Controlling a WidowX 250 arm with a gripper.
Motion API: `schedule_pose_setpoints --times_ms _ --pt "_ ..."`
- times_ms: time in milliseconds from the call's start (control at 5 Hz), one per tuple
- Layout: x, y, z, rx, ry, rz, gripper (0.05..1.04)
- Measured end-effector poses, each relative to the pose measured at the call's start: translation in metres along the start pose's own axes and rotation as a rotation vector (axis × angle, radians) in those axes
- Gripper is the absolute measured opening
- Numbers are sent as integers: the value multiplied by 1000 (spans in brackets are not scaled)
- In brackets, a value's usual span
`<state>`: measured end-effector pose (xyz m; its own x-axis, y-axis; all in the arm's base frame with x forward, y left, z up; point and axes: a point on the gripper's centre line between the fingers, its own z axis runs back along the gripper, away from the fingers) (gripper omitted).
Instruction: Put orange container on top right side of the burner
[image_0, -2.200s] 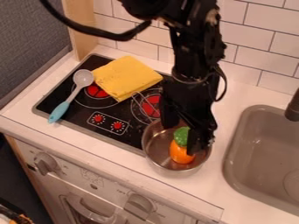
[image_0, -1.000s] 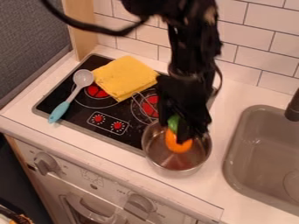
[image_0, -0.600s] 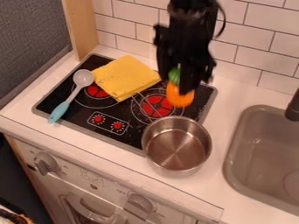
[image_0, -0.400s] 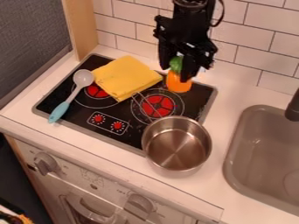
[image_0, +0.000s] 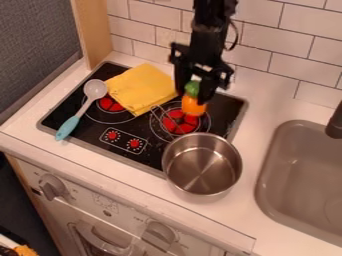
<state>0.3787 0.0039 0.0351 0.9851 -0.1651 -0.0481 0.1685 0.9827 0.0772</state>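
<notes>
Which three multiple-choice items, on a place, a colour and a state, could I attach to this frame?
1. Where is the spoon?
A) Inside the pot
B) In the sink
C) On the left part of the stove top

2. What colour is the cloth?
A) Yellow
B) Blue
C) White

3. How is the orange container held?
A) Upside down
B) Upright
C) Flat on its side

Key:
1 C: it lies along the left edge.
2 A: the whole visible face is yellow.
3 B: its green top is uppermost.
</notes>
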Motion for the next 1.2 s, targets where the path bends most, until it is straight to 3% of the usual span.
schedule_pose_setpoints --times_ms 400,600,800,1000,1200 --pt "16 4 -4 -18 -27 30 621" --pt "10 5 -7 -31 -39 23 713" --pt "6 5 -9 -27 -37 -8 967" --pt "8 9 16 -25 -99 -8 1004" --pt "3 13 26 -33 -105 -1 1000"
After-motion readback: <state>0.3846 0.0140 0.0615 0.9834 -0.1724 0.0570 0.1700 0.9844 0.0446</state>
